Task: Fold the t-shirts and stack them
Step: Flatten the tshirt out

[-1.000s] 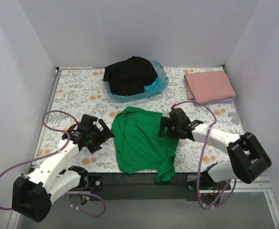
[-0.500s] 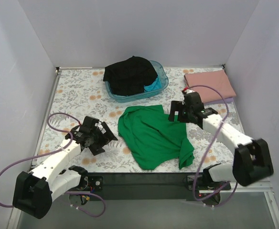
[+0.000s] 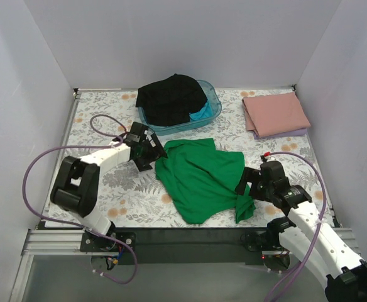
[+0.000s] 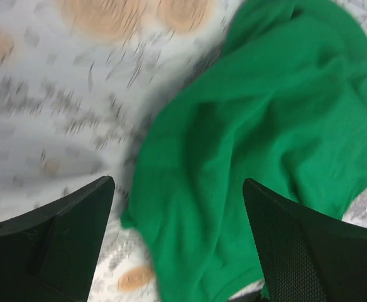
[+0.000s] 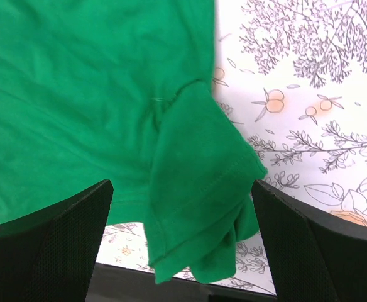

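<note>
– green tee (image 3: 202,177) first: where does it lie?
– rumpled in the middle of the tabletop (image 3: 102,119), toward the near edge, not yet folded. one sleeve (image 5: 196,189) is doubled over on itself at the near right corner.
– and the arms?
– one on each side of it. the left fingers (image 4: 58,226) are spread wide over its far left edge, holding nothing, with the cloth lying below them. the right fingers (image 5: 45,233) are just as wide, straddling that sleeve and gripping nothing. i'd judge they flank the tee so as to take two edges and pull it flat before folding.
– the others?
– a pink tee (image 3: 274,113) lies folded at the far right corner on a lilac one (image 3: 296,133), likely the start of the stack. a black tee (image 3: 171,99) is heaped in the blue tub (image 3: 215,110) over a turquoise one (image 3: 202,114), probably waiting their turn.
– what can't you make out?
– the left wrist view is smeared, so i can't say whether those fingers touch the cloth. the collar is lost in the folds, the lilac tee shows only as a sliver, and the turquoise one is mostly buried.
</note>
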Available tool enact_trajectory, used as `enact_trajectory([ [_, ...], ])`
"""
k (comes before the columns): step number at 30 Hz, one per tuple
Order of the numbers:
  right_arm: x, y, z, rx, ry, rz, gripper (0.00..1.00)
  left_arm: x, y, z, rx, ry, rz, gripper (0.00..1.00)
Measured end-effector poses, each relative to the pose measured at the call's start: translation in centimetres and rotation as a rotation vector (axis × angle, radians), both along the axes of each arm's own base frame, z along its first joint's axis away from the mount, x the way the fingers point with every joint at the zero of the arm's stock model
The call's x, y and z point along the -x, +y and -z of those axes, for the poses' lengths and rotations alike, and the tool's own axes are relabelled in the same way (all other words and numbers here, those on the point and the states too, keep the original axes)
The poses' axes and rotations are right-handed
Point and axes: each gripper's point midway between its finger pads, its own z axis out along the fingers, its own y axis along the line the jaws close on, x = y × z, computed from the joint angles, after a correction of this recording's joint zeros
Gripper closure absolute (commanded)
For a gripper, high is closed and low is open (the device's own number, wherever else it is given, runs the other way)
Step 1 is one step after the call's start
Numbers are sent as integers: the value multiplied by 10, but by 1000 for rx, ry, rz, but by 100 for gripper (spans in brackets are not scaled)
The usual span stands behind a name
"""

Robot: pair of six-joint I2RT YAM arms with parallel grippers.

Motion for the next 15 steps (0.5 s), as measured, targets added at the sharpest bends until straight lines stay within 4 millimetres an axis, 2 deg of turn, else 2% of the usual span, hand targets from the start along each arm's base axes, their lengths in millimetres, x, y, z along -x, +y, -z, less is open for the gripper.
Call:
enact_trajectory([
  [3, 4, -3, 8, 16, 31, 9, 5, -20, -6, 13, -26, -2, 33, 28],
  [6, 2, -6, 13, 39, 49, 19, 19, -34, -8, 18, -42, -15, 48, 42],
  [7, 2, -6, 16, 48, 59, 21, 20, -37, -8, 20, -45, -16, 52, 48],
  [9, -1, -6, 21, 59, 74, 24, 28, -41, -10, 23, -41, -19, 61, 63],
  [10, -2, -6, 23, 62, 79, 25, 30, -43, -12, 24, -39, -18, 66, 77],
  [12, -4, -6, 30, 72, 94, 23, 49, -47, -16, 29, -32, -17, 82, 90],
  [13, -5, -5, 33, 75, 102, 24, 58, -48, -17, 30, -25, -17, 93, 100],
  [14, -5, -5, 35, 80, 109, 21, 83, -48, -19, 31, -20, -19, 102, 100],
  [15, -6, -5, 35, 81, 110, 24, 94, -49, -20, 31, -15, -24, 114, 100],
])
